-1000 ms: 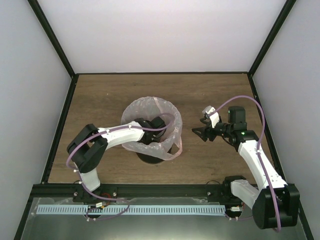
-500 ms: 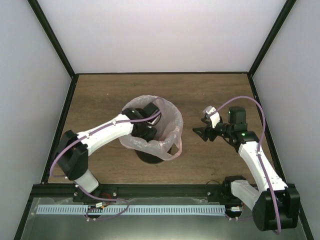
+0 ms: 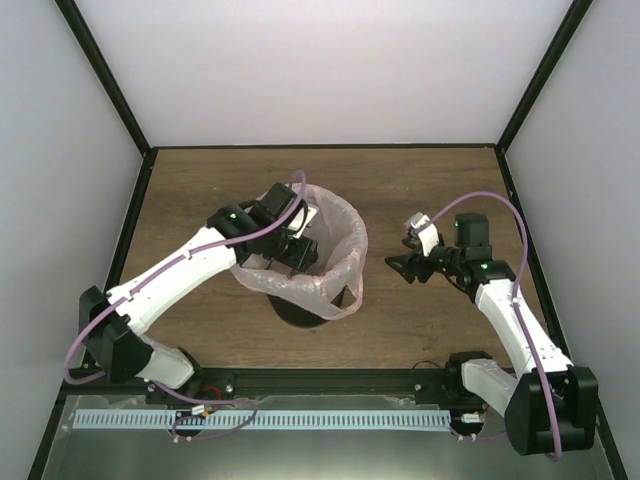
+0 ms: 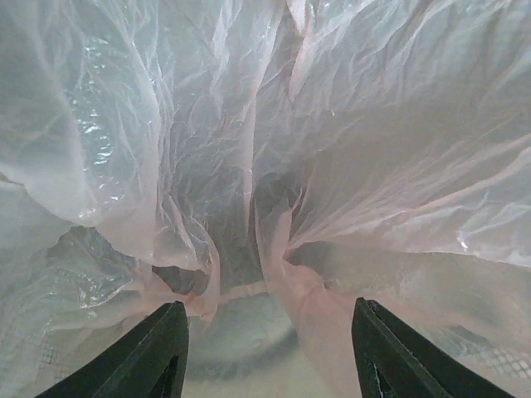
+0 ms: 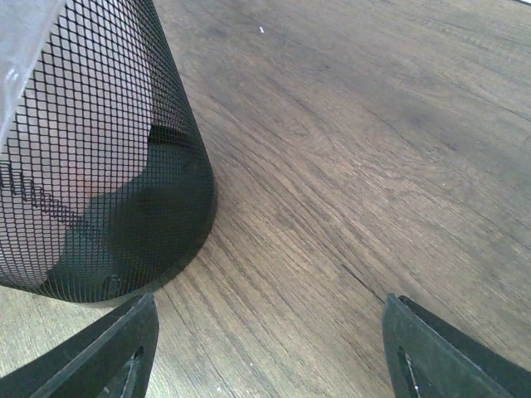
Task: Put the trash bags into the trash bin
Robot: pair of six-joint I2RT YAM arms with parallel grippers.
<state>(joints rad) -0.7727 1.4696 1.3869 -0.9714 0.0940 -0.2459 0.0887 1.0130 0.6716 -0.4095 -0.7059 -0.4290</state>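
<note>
The left end effector [image 3: 297,248], gaping wide, is risking snagging the bag [image 3: 345,262] and tipping the bin [image 3: 300,315]; the right end effector [image 3: 398,265] is hanging wide at 3 o'clock.

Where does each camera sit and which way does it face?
Top external: above the near edge, looking down on the table; left gripper and right gripper show.
Left wrist: inside the trash bag, facing its folds; own fingertips show.
Right wrist: low over the table, facing the trash bin's mesh; own fingertips show.
Shared: top and right wrist see the trash bin.

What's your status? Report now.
Left gripper open inside bag. Right gripper open, empty, beside bin. Bag draped over bin rim. Nothing blocking.
</note>
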